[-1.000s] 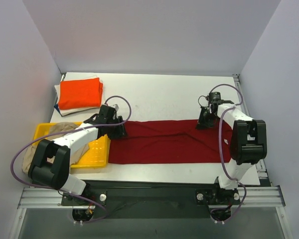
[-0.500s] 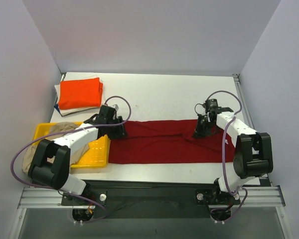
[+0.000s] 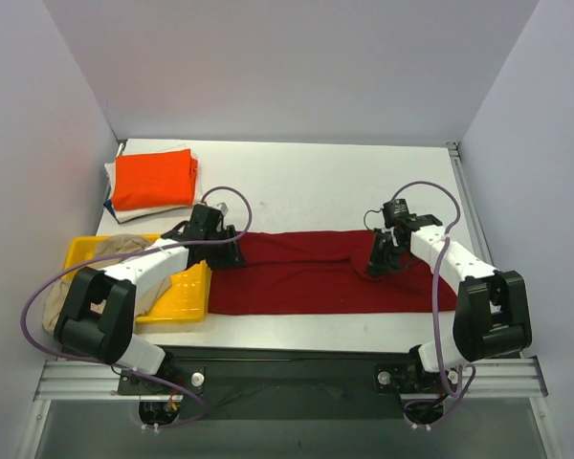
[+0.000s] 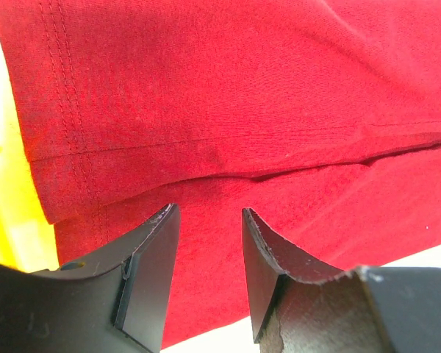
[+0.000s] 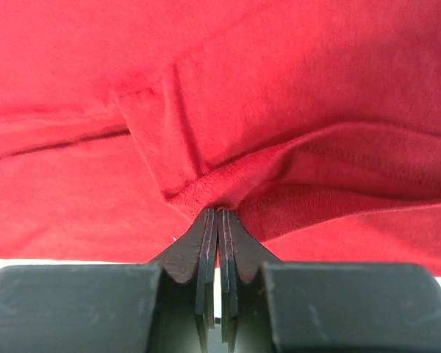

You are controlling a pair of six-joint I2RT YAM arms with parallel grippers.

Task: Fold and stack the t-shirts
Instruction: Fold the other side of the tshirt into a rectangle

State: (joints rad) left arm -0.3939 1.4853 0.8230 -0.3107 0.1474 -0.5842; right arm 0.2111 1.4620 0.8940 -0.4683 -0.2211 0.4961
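From above, the fingertips of both claws are hidden under their own wrists, so only the wrist cameras show the grips. The long dark red cloth t-shirt (image 3: 325,273) lies flat across the white table (image 3: 306,182), the left claw over its left end and the right claw over its middle-right part. The left arm covers part of a crumpled beige cloth shirt (image 3: 115,247) in the yellow plastic tray (image 3: 187,292). In the folded stack, only thin edges of pale and blue cloth show under the bright orange folded shirt (image 3: 153,179).

The left claw (image 4: 208,220) stands about half open with nothing between its jaws. Red cloth shows through the gap, and whether the tips touch it cannot be told. Just ahead of the tips runs a folded-over edge. The double-stitched hem lies to the claw's left, with the yellow tray beside it.

The right claw (image 5: 218,213) is pressed closed on a raised ridge of the red shirt, pinched at its very tips. Wrinkles fan away from the pinch, a detail the overhead view does not resolve.

Beyond both claws the table is bare up to the back wall. The stack sits well apart, beyond and left of the left claw. The shirt's near edge lies close to the table's front edge.
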